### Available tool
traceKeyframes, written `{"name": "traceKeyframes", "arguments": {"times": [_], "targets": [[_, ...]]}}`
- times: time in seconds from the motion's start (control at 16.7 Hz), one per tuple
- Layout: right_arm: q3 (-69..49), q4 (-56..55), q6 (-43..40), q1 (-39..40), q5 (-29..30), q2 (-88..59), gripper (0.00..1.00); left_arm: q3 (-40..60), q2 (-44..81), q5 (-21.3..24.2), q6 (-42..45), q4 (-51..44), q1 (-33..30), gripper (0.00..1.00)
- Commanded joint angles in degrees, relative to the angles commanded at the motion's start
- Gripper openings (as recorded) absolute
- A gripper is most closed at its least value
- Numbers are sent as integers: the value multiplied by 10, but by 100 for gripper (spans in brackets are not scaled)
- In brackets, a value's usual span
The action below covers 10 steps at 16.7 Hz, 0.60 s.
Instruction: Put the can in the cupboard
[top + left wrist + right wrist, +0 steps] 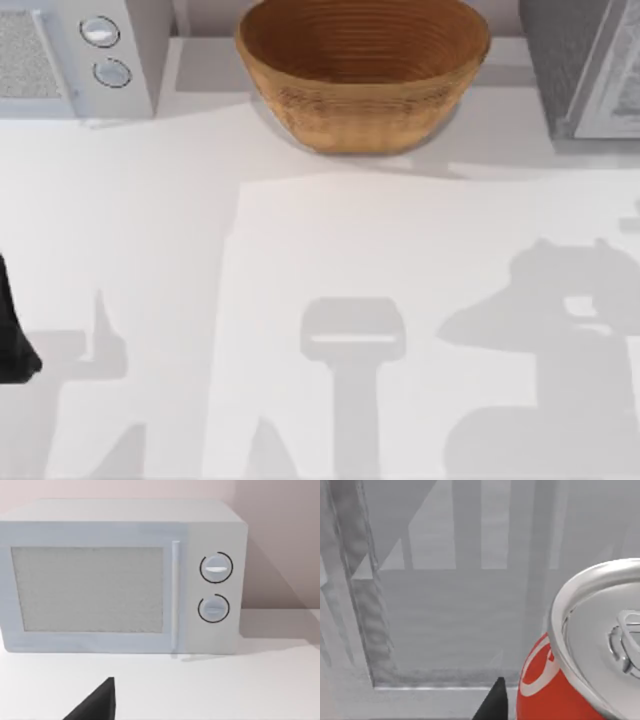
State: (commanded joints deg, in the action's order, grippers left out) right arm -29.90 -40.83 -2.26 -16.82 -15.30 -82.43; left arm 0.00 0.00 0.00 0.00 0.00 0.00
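Seemingly my right gripper, grip state unclear, carries the can [555, 690] lower right: light, rigid, slick; hold mid-wall.

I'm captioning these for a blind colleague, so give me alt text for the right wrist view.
A red can with a silver top and pull tab sits close to the camera, in front of the grey inside of a cupboard. A dark fingertip of the right gripper pokes up beside the can.
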Motion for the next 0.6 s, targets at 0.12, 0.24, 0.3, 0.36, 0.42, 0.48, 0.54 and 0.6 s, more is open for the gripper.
{"name": "traceKeyframes", "arguments": {"times": [0.12, 0.24, 0.3, 0.36, 0.42, 0.48, 0.54, 0.6], "targets": [[5, 8, -1, 2, 5, 16, 0, 0, 0, 0, 0, 0, 0, 100], [18, 26, -1, 8, 14, 52, 0, 0, 0, 0, 0, 0, 0, 100], [27, 38, 0, 12, 19, 75, 0, 0, 0, 0, 0, 0, 0, 100], [37, 51, 1, 16, 25, 102, 0, 0, 0, 0, 0, 0, 0, 100], [48, 65, 2, 21, 31, 130, 0, 0, 0, 0, 0, 0, 0, 100], [58, 79, 3, 25, 37, 159, 0, 0, 0, 0, 0, 0, 0, 100], [68, 92, 3, 30, 43, 186, 0, 0, 0, 0, 0, 0, 0, 100], [77, 105, 4, 34, 48, 212, 0, 0, 0, 0, 0, 0, 0, 100]]}}
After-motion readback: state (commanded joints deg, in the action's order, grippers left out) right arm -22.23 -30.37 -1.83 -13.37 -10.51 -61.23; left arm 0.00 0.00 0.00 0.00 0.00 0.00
